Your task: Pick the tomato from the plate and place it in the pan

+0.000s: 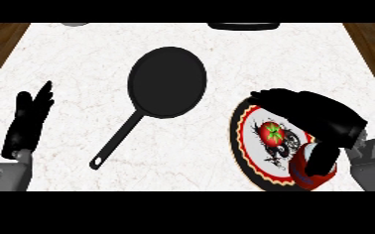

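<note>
A black pan [167, 82] lies in the middle of the white bench [73, 59], and its long handle points down to the left. To the right of it is a round plate [244, 146] with a red and black rim. The red tomato [273, 133] with its green top sits on the plate. The right hand [322, 114] hangs over the plate, spread wide, with the tomato bare between fingers and thumb. The left hand [29, 119] rests at the left edge, fingers up and straight.

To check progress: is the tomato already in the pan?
No, the tomato lies on the plate; the pan holds nothing.
</note>
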You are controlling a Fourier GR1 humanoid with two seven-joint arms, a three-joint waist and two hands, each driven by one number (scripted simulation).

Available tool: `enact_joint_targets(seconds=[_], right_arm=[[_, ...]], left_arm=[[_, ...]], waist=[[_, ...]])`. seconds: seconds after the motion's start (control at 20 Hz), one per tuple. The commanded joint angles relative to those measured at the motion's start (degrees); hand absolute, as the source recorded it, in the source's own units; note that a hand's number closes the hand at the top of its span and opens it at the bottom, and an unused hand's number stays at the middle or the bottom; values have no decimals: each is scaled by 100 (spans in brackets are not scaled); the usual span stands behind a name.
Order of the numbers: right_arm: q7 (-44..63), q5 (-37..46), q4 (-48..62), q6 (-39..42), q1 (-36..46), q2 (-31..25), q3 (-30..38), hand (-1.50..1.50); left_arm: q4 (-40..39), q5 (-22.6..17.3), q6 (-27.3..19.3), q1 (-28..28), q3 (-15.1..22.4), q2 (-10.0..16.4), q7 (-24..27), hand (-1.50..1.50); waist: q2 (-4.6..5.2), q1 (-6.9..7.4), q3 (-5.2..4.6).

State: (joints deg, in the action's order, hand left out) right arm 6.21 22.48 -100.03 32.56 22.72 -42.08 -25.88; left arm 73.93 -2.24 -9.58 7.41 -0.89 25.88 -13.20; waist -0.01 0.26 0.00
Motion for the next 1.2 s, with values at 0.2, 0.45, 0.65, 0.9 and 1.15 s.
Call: enact_joint_targets(seconds=[0.2,0.45,0.65,0.9,1.15], right_arm=[[-308,1142,107,105,-359,194,205,-150],[-590,1723,313,117,-456,585,220,-150],[-790,2088,603,158,-529,930,199,-150],[-1130,2578,882,-141,-679,1116,213,-150],[-1354,2789,1262,165,-354,1408,503,-150]], left_arm=[[-330,182,210,191,-232,-119,53,0],[554,268,206,-123,-287,-191,-434,0],[-36,376,389,77,-428,-266,-22,0],[-487,524,474,343,-531,-313,210,0],[587,588,432,-362,-525,-479,-162,0]], waist=[[2,-32,-1],[-3,-7,1],[5,-13,0],[9,-25,0],[-2,15,1]])
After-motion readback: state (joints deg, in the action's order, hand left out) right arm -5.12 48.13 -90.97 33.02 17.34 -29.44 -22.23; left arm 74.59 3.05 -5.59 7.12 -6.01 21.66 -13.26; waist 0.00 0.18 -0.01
